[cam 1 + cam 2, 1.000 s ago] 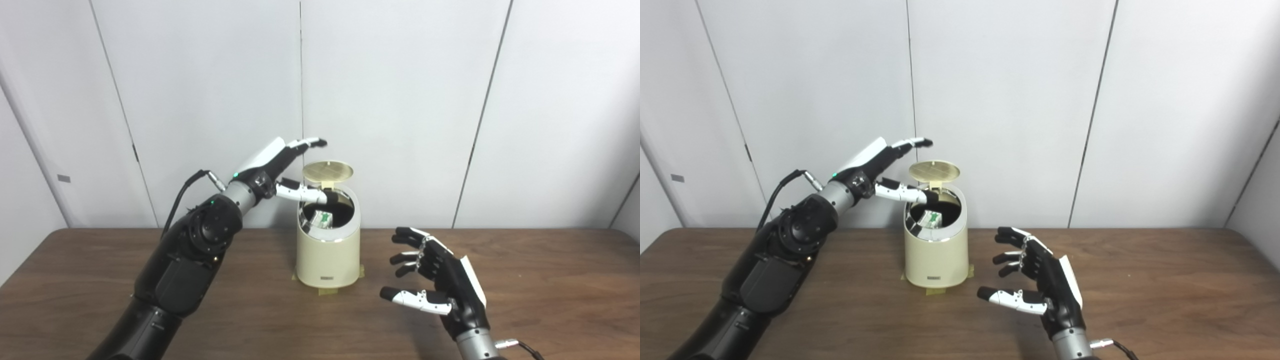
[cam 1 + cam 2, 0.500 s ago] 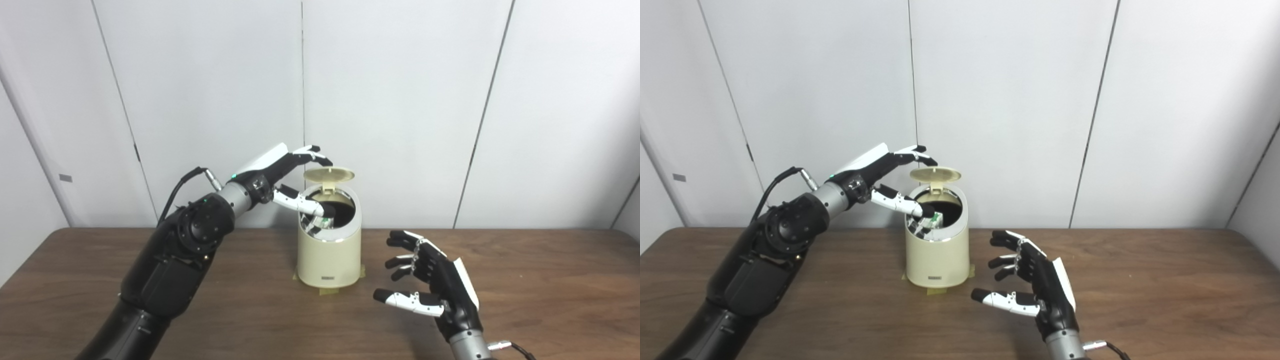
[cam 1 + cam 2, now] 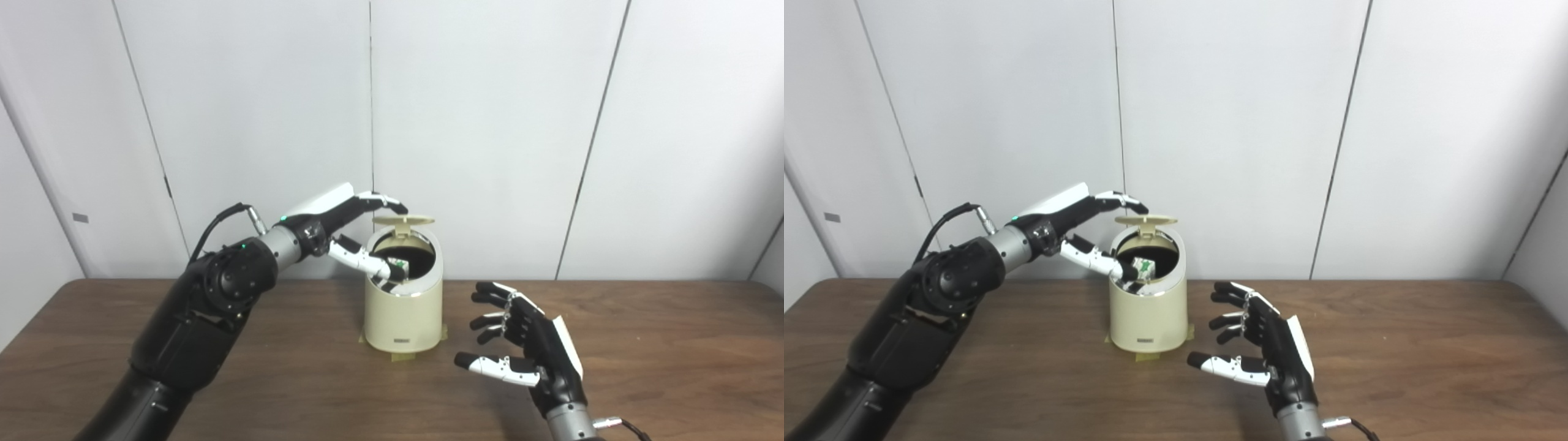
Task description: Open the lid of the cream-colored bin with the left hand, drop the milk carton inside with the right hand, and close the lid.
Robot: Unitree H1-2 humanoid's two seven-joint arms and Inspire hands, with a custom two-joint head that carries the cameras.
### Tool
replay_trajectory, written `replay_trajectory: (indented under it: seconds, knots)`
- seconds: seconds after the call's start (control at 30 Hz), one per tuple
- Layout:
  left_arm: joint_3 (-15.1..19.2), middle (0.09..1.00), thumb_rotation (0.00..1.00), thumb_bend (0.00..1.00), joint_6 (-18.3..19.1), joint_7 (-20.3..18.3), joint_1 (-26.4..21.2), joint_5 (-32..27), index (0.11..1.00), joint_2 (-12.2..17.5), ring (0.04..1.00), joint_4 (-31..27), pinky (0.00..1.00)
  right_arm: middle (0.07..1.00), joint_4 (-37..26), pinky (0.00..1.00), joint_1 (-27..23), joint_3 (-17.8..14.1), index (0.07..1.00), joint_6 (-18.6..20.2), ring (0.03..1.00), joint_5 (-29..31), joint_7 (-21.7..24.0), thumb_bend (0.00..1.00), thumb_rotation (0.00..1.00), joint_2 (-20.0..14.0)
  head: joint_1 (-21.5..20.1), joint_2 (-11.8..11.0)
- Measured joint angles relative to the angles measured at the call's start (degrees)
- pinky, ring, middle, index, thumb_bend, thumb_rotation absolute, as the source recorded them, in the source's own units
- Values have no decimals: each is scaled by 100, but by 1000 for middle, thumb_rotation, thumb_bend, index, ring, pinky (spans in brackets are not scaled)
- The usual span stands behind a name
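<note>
Lid-closing step: left hand (image 3: 343, 211) is spread and holding nothing, fingertips over the lid (image 3: 403, 218) and thumb at the bin (image 3: 402, 312) rim, so press down evenly near the lid's free edge and pull the thumb clear before it pinches. Milk carton (image 3: 398, 266) sits inside the bin, just beside that thumb. Right hand (image 3: 531, 355) is open and empty, near the bin's right side, above the table (image 3: 674, 343).

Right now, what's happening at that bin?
The carton is already inside the bin. The left hand is at the lid, fingers over its edge, thumb at the rim; the lid is partly open, still well raised. The right hand hovers open and empty over the table.
</note>
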Motion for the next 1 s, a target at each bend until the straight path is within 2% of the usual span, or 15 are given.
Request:
replay_trajectory:
  seconds: [0.1,0.23,0.33,0.47,0.63,0.77,0.87,1.0]
  knots:
    - [-66,903,464,999,-153,-12,102,21,856,21,1000,0,1000,722,-1,449,0,-7,720,19,560,30,-2,781,86,8,-18,9]
    - [-214,889,487,1000,-339,-20,241,251,850,24,1000,0,1000,724,-1,437,-1,-12,718,48,551,86,-2,789,85,34,-26,26]
    - [-321,873,482,1000,-442,-18,328,462,850,26,1000,-1,1000,715,-66,494,-1,-37,716,176,578,165,-3,788,112,64,-44,62]
    - [-370,862,462,979,-650,-6,385,656,851,31,1000,0,1000,710,-207,518,-3,-61,715,340,596,229,-33,792,145,112,-70,88]
    - [-365,853,442,990,-811,9,453,737,830,19,1000,-1,1000,710,-341,468,-5,-108,718,622,557,459,-70,803,167,188,-97,132]
    - [-355,830,427,978,-947,125,547,761,817,0,1000,1,1000,705,-394,433,-14,-148,719,687,538,651,-73,811,188,241,-114,167]
    - [-517,827,449,969,-1233,261,584,1042,830,54,1000,1,1000,706,-409,429,-14,-149,717,750,537,667,-76,814,188,240,-123,176]
    - [-788,819,457,969,-1451,437,582,1781,830,171,1000,-147,1000,705,-441,417,-15,-151,716,810,535,671,-79,830,196,238,-123,220]
